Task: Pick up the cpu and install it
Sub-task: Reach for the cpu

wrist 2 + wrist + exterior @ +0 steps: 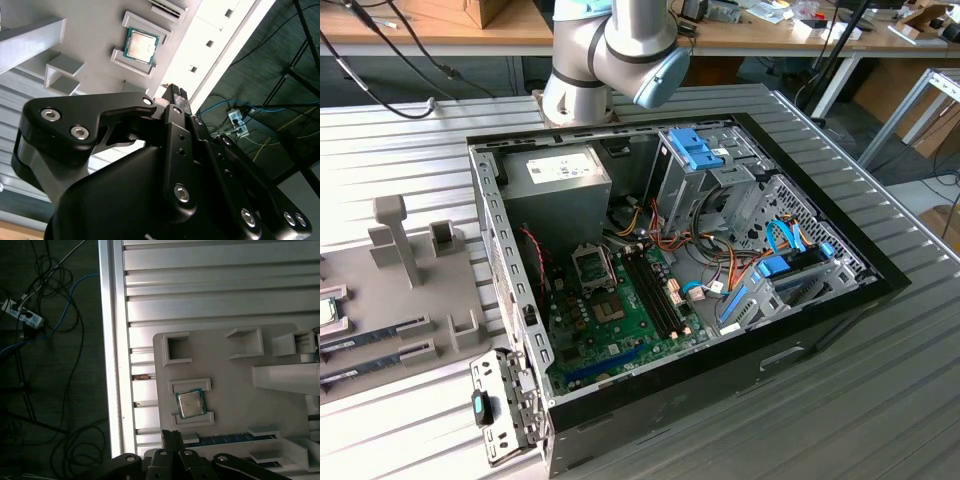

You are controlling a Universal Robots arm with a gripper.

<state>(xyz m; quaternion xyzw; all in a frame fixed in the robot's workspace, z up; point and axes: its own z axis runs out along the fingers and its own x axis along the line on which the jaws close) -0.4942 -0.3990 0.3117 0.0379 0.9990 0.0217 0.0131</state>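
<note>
Black gripper (pixel 168 436) linkage looms closest to us in both wrist views, its jaws pressed together with nothing between them, poised over the grey parts tray (pixel 235 375). We see the cpu (pixel 190 403) lying flat, metal lid up, in its bracketed nest on that tray, just beyond the fingertips and untouched, a memory stick (pixel 225 439) slotted beside it. The open computer case (pixel 650 420) stands at the exterior view's right of the tray.
</note>
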